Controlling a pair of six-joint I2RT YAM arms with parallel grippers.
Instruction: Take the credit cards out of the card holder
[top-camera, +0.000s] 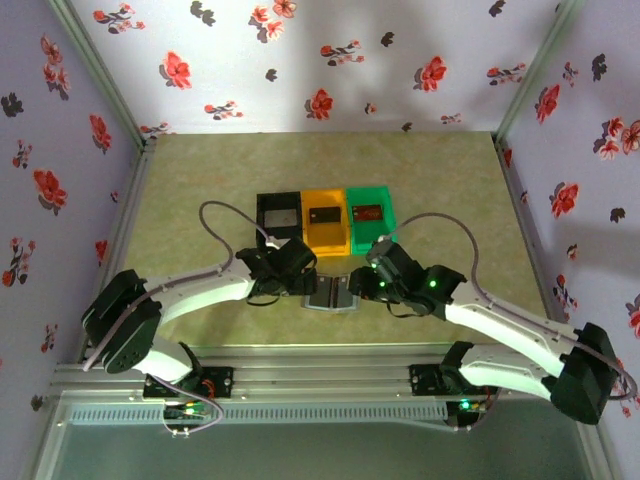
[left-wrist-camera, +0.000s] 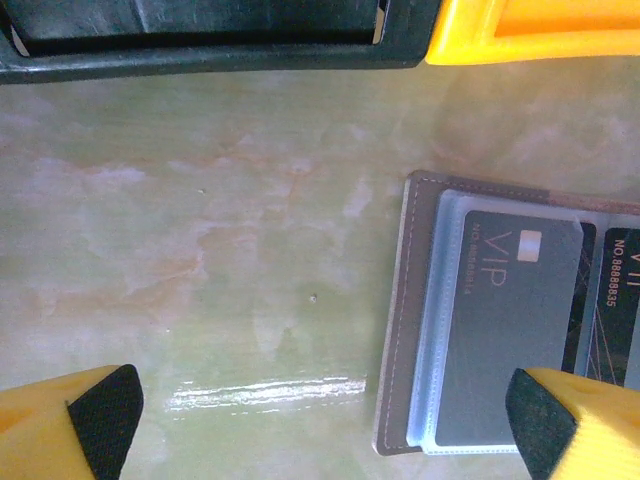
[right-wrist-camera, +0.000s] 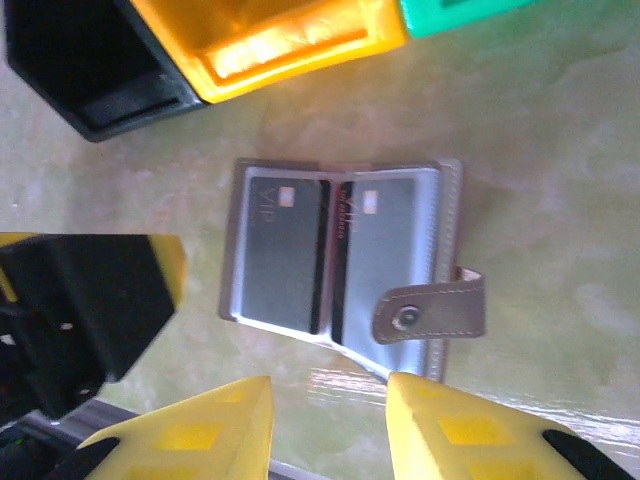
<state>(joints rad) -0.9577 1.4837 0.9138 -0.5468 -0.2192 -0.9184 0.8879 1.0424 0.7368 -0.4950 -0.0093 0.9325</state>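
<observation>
On the pale green mottled table (top-camera: 200, 190), just on the near side of the row of black, orange and green plastic bins (top-camera: 326, 244): the small flat grey folding card holder (top-camera: 330, 297), opened out, two panels side by side, long axis running left to right between the arms. Still loaded with grey credit cards (right-wrist-camera: 285, 255) in clear sleeves.

Right claw (right-wrist-camera: 330, 440): partly spread, empty, holder straight ahead just beyond the fingertips, fold roughly in line with the gap.

Left claw (left-wrist-camera: 325, 420): spread wide, gripping nothing, one pad (left-wrist-camera: 545, 415) at the near corner of that side's panel, contact unclear, the other over bare table.

Both close; better lined up for a pull, probably the right.
</observation>
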